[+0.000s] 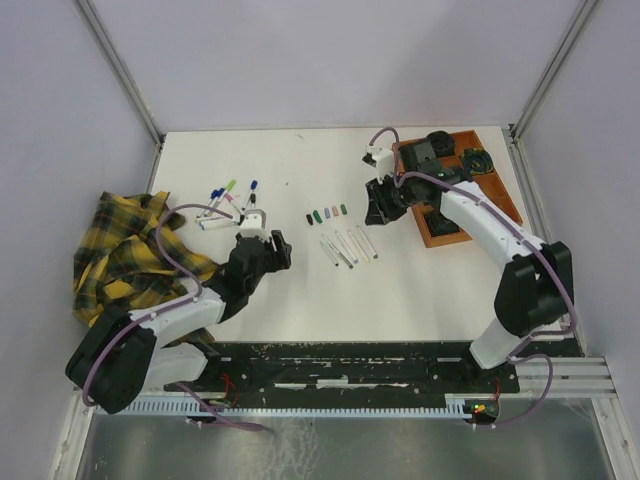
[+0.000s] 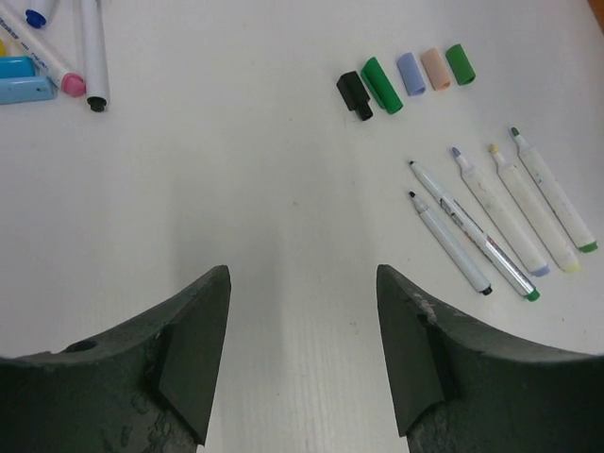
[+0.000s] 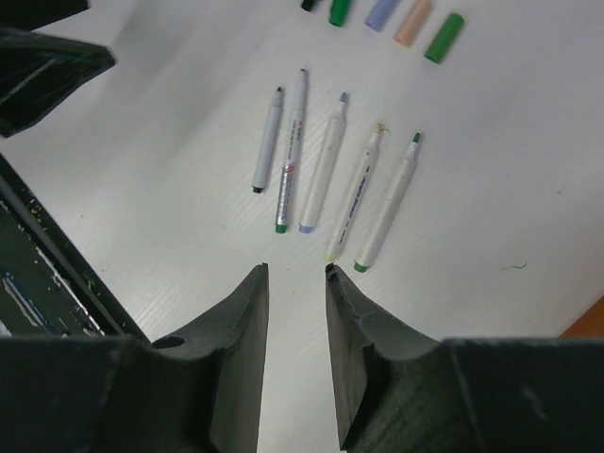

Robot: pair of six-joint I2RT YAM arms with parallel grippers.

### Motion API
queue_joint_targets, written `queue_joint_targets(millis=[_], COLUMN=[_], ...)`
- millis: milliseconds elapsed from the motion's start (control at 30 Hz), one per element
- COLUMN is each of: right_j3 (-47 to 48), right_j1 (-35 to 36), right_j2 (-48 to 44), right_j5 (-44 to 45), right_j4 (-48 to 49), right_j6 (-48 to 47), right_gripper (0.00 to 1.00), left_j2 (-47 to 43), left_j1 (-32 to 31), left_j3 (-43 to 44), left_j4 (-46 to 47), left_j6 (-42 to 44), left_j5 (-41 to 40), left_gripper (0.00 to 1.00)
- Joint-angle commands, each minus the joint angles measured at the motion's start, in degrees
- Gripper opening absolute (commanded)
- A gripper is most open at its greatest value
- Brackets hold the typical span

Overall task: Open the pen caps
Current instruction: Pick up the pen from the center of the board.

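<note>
Several loose pen caps (image 1: pixel 325 213) lie in a row at mid-table: black (image 2: pixel 355 94), green (image 2: pixel 382 85), lilac (image 2: pixel 411 74), peach (image 2: pixel 435 68) and green (image 2: pixel 461 63). The row also shows at the top of the right wrist view (image 3: pixel 413 21). Several uncapped white pens (image 1: pixel 348 245) lie just in front of them (image 2: pixel 491 217) (image 3: pixel 330 170). Capped pens (image 1: pixel 225 203) lie farther left (image 2: pixel 57 61). My left gripper (image 1: pixel 275 248) (image 2: pixel 302 276) is wide open and empty, left of the uncapped pens. My right gripper (image 1: pixel 378 205) (image 3: pixel 296 271) is open by a narrow gap and empty, right of the caps.
A yellow plaid cloth (image 1: pixel 125 250) lies at the left edge. An orange tray (image 1: pixel 505 195) with black round objects stands at the back right, behind the right arm. The left gripper's dark body shows at the top left of the right wrist view (image 3: pixel 47 66).
</note>
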Motion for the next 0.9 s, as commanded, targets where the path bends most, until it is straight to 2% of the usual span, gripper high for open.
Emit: queue_joint_targets(millis=[0, 200, 400, 567, 700, 867], right_j3=[-0.3, -2.1, -2.2, -2.2, -2.2, -2.0], right_j1=[-0.3, -1.9, -2.4, -2.5, -2.7, -2.9], right_j2=[-8.4, -12.5, -11.7, -11.4, -10.9, -10.3], right_j5=[-8.2, -13.0, -14.7, -14.8, -15.1, -15.6], right_j4=[-2.9, -2.0, -2.7, -3.2, -3.4, -3.7], right_j6=[-7.8, -8.5, -9.0, -9.6, -9.8, -10.0], right_gripper=[0.37, 0.38, 0.38, 0.38, 0.38, 0.38], left_j2=[4.9, 16.2, 28.2, 36.8, 40.1, 43.5], left_j1=[3.5, 13.6, 19.2, 21.6, 22.7, 23.1], left_j3=[8.0, 23.2, 37.4, 46.9, 49.6, 52.8], left_j4=[-2.0, -11.9, -21.1, -27.8, -29.0, -30.9], left_j6=[1.9, 2.3, 5.0, 7.1, 7.4, 7.8], left_j5=[2.0, 6.9, 7.6, 6.3, 7.1, 7.6], left_gripper=[0.70, 0.71, 0.70, 0.58, 0.48, 0.43])
